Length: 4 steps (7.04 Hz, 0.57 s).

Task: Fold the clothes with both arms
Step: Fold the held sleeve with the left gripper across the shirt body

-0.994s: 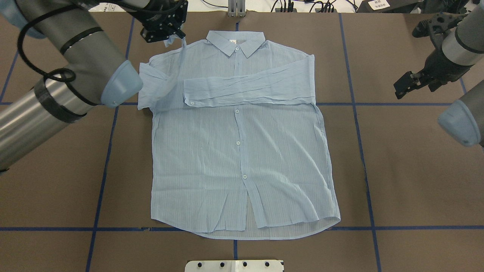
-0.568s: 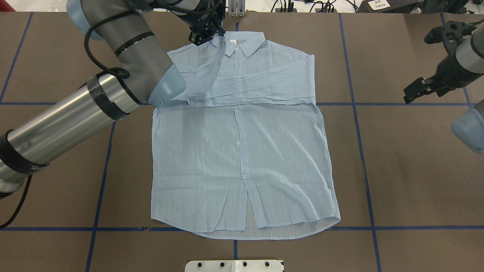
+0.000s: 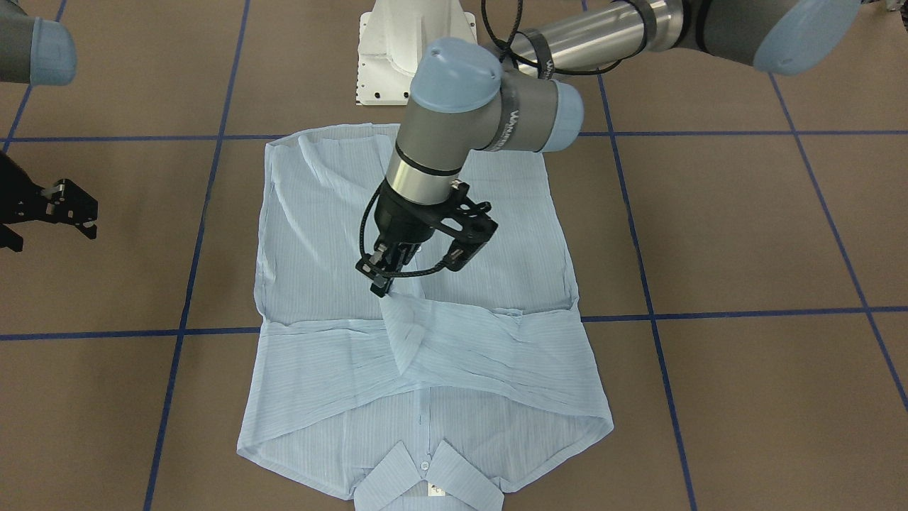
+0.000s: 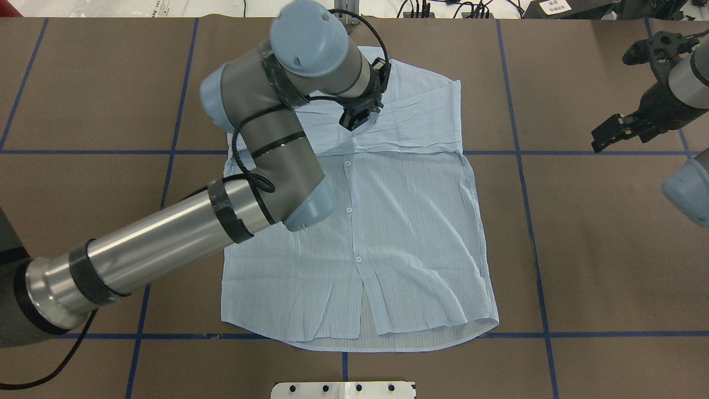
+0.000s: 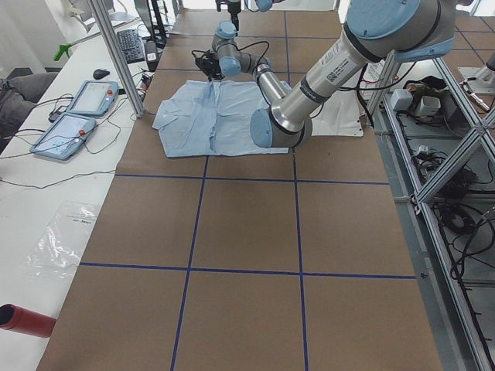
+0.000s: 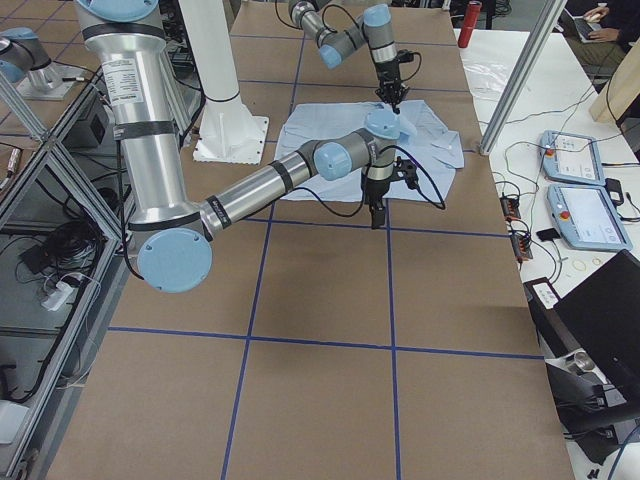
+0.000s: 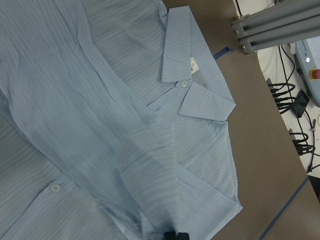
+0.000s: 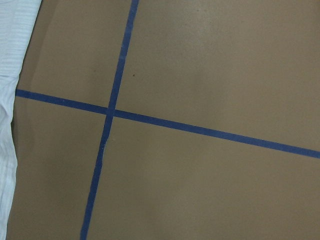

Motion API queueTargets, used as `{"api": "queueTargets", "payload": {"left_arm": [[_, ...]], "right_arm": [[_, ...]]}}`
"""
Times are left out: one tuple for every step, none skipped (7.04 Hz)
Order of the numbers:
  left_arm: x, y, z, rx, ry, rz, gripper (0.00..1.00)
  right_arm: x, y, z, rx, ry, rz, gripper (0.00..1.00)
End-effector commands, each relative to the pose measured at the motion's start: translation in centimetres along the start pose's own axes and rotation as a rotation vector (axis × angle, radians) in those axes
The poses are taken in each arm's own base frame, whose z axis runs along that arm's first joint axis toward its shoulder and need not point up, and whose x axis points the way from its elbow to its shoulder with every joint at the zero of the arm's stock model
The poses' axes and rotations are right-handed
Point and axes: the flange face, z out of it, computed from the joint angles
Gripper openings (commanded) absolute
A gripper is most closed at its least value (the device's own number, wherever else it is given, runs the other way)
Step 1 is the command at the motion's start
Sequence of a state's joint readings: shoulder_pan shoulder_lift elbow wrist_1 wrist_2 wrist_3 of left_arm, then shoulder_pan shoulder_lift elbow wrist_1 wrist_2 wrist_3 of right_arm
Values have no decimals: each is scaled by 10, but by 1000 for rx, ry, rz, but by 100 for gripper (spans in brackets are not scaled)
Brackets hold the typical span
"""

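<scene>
Front view: the left gripper [image 3: 381,285] pinches the sleeve [image 3: 406,341] tip mid-frame, above the flat shirt [image 3: 319,227]. The sleeve trails toward lower right. Overhead: the right gripper [image 4: 608,132] hangs at the right edge, jaws apart, well clear. The left one is nearer.

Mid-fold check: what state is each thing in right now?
shirt: flat on the table, front up, buttoned.
held sleeve: cuff lifted, draped across the chest.
other sleeve: folded flat across the chest.
left gripper: shut on held sleeve.
right gripper: open, empty, clear of the shirt.
</scene>
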<state>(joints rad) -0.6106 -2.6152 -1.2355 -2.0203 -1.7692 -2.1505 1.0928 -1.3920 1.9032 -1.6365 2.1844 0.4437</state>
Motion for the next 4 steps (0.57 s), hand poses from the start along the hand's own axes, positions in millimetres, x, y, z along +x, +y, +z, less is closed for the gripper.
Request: {"api": "queueTargets", "payload": {"left_arm": [[-11, 53, 44, -17, 49, 122, 100], [-22, 44, 52, -9, 33, 157, 100], [-32, 37, 46, -19, 35, 202, 100], [-54, 26, 33, -51, 22, 258, 99]], "right_arm": [[-9, -8, -5, 14, -6, -11, 100], [-11, -10, -7, 16, -10, -10, 100], [-13, -9, -7, 13, -21, 5, 100], [-17, -7, -11, 9, -45, 23, 100]]}}
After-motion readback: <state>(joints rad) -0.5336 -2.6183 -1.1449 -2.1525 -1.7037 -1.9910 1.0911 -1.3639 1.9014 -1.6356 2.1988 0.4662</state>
